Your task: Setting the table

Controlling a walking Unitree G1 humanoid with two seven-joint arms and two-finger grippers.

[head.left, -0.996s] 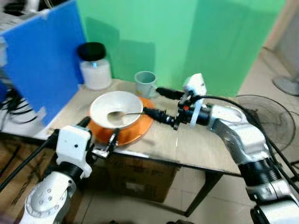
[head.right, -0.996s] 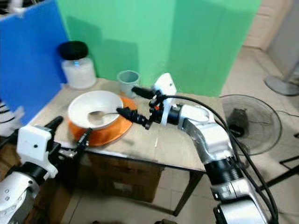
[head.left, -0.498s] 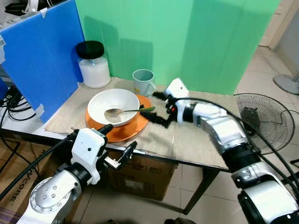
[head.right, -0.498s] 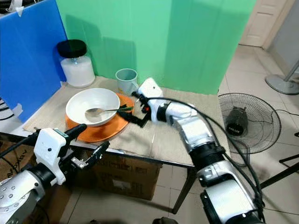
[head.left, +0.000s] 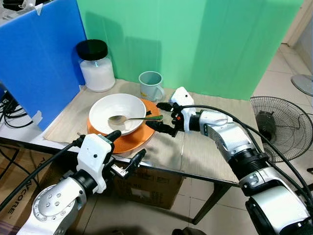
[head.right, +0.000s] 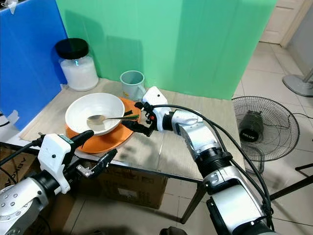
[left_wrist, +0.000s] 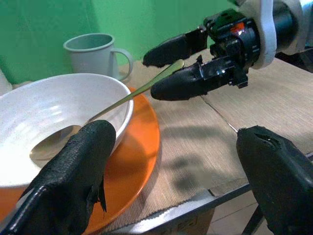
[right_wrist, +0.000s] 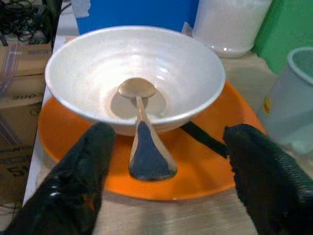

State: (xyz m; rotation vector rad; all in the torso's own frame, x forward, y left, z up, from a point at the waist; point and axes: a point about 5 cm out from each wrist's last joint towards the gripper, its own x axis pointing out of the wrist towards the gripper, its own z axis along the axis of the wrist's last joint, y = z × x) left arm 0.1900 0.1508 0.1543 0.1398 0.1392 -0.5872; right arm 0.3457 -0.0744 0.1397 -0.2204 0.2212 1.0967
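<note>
Altogether one bowl (head.left: 117, 110), one spoon (head.left: 132, 119), one plate (head.left: 139, 137), one mug (head.left: 150, 85), one jar (head.left: 96, 66).

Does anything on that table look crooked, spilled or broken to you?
Nothing looks spilled or broken. The spoon lies in the white bowl, its handle sticking out over the rim. The bowl sits toward the left of the orange plate rather than centred. The right gripper is open beside the handle.

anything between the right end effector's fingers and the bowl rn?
The spoon handle: it juts over the bowl rim into the open right end effector, untouched, above the orange plate. Right wrist view.
</note>
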